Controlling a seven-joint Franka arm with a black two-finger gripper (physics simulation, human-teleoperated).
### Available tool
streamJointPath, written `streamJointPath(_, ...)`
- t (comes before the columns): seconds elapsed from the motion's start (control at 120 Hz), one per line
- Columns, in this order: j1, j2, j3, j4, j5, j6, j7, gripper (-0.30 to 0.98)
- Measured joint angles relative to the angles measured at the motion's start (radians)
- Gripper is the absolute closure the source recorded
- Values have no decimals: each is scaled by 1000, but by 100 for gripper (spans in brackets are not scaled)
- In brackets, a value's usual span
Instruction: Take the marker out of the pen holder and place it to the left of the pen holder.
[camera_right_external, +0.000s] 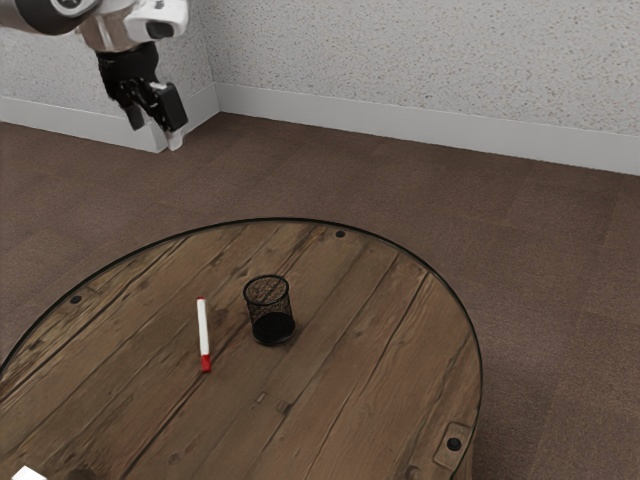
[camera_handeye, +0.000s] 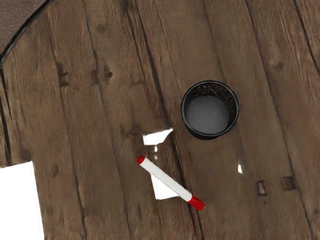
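High above the table's far left side in the exterior view, my gripper (camera_right_external: 156, 128) stands open, its two black fingers apart with nothing between them. The white marker with red ends (camera_right_external: 204, 333) lies flat on the wood, to the exterior view's left of the black mesh pen holder (camera_right_external: 270, 311). A gap separates them. The holder is upright, and no marker is inside it. From above, the wrist view has the marker (camera_handeye: 167, 180) lying near the round pen holder (camera_handeye: 209, 110), not touching it.
The round wooden table (camera_right_external: 340, 330) has a dark rim and stands on brown carpet, with pale walls behind. A white object (camera_right_external: 28, 473) is at the exterior view's lower left corner. Bright white patches (camera_handeye: 157, 137) show on the wood near the marker.
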Motion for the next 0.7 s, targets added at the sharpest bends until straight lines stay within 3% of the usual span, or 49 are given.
streamJointPath(0.7,8,-17,1,-15,12,-105,-87,0)
